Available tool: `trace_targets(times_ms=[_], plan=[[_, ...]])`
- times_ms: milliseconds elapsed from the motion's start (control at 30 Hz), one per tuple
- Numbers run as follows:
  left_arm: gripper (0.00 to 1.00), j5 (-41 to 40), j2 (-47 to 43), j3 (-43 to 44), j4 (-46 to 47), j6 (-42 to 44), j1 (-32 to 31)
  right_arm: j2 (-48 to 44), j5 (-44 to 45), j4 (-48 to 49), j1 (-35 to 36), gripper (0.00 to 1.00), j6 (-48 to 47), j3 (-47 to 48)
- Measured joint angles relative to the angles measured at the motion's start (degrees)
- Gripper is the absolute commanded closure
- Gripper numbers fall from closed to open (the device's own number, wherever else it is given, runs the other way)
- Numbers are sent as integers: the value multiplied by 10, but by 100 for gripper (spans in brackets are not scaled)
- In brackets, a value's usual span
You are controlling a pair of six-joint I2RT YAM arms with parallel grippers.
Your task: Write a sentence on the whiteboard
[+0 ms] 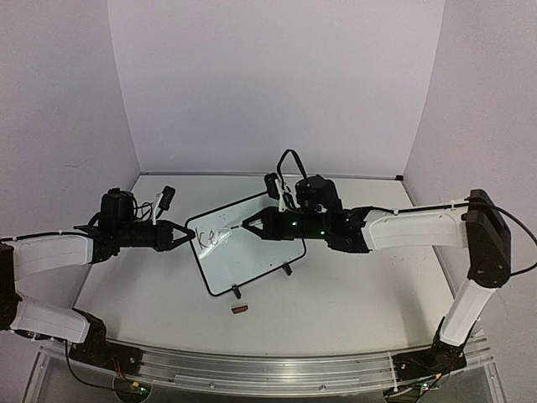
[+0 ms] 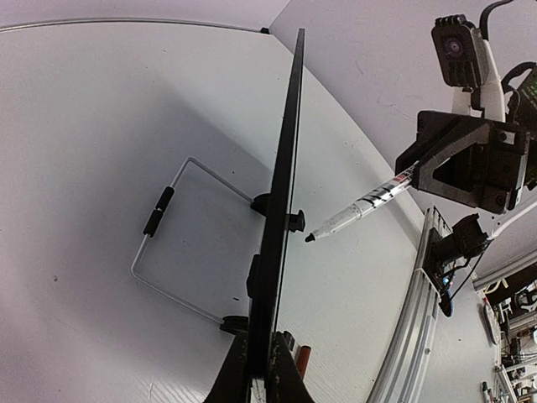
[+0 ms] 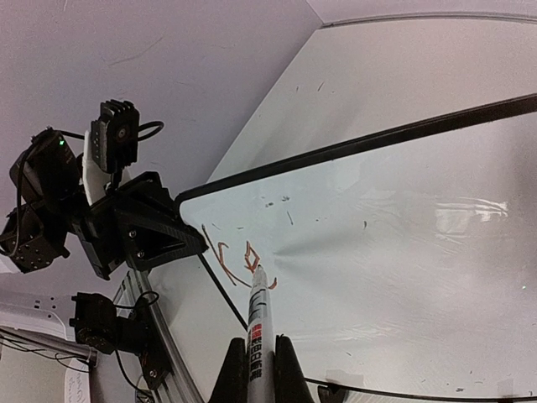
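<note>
Pinching stiff black-rimmed white whiteboard at rim with left end effector (likely light, tippy); clamping white marker with right end effector.

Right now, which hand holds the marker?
The right hand: the marker sticks out of its grip, tip toward the whiteboard. The left hand clamps the board's edge instead.
</note>
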Motion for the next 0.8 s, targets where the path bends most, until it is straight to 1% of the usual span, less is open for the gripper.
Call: trace_targets(times_ms=[800], plan=[[100, 0, 0, 0, -2, 2, 0, 20, 17, 5, 0, 100, 2, 1]])
